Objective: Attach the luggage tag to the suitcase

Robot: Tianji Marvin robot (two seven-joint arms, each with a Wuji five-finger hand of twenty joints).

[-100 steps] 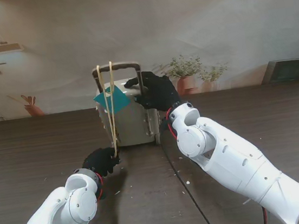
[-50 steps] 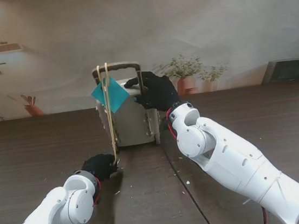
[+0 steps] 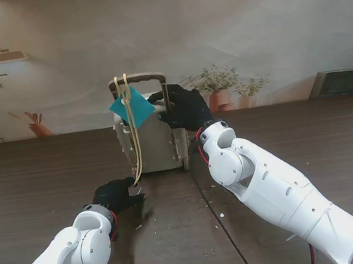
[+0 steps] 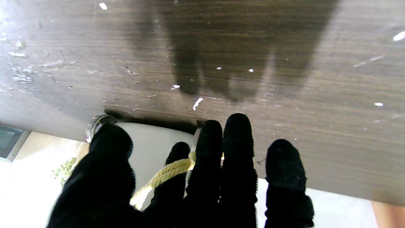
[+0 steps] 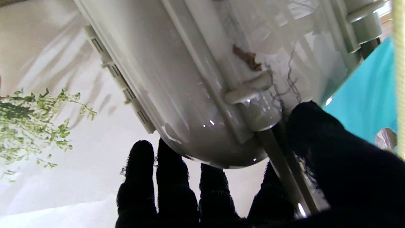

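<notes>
A small beige suitcase point(image 3: 155, 144) stands upright at the table's middle, its dark pull handle point(image 3: 138, 80) raised. A teal luggage tag point(image 3: 130, 103) hangs at the handle's left post on a yellow cord point(image 3: 131, 131) looped over the handle. The cord runs down to my left hand point(image 3: 115, 194), which is opening around its lower end just in front of the suitcase. In the left wrist view the yellow cord point(image 4: 164, 172) passes between the black fingers point(image 4: 207, 152). My right hand point(image 3: 185, 108) rests part open on the suitcase's top right corner, the shell point(image 5: 202, 79) filling its wrist view beside the teal tag point(image 5: 370, 101).
The dark wooden table point(image 3: 41, 181) carries small white crumbs point(image 3: 222, 214) in front of the suitcase. A black cable point(image 3: 216, 220) runs toward me along the table's middle. Potted plants point(image 3: 219, 82) stand behind the table at the backdrop, and a dark box point(image 3: 344, 82) sits far right.
My left hand has opened wider around the cord, hardly moving. The two cord strands have drawn together and the teal tag has risen against the handle. The right hand has stayed put.
</notes>
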